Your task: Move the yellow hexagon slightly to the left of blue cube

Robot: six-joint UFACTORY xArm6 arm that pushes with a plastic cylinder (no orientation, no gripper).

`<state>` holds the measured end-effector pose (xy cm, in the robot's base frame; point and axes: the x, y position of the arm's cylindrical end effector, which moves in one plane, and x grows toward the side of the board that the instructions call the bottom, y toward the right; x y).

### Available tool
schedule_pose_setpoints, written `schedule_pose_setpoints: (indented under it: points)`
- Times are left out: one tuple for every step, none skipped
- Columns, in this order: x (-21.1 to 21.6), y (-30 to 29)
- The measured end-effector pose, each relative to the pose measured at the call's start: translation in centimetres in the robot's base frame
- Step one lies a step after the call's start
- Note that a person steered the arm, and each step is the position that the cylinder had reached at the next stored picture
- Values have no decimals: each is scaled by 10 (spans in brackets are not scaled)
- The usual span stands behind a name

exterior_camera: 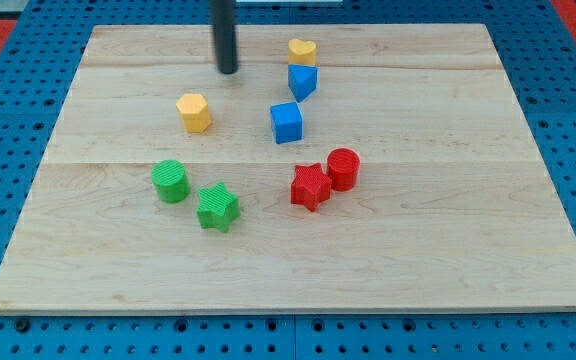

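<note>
The yellow hexagon (pixel 194 112) stands on the wooden board, left of the blue cube (pixel 286 122) with a wide gap between them. My tip (pixel 228 71) rests on the board above and a little right of the yellow hexagon, apart from it, and left of the blue triangular block (pixel 302 81).
A yellow heart block (pixel 302 51) sits just above the blue triangular block. A green cylinder (pixel 170 181) and a green star (pixel 217 207) lie at lower left. A red star (pixel 310 186) touches a red cylinder (pixel 343 168). The board's top edge (pixel 288 26) is close behind my tip.
</note>
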<state>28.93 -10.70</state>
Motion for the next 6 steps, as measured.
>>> schedule_pose_setpoints:
  points:
    - [4,-38]
    - [69,-58]
    - [119,-44]
    - [91,34]
    - [46,24]
    - [68,22]
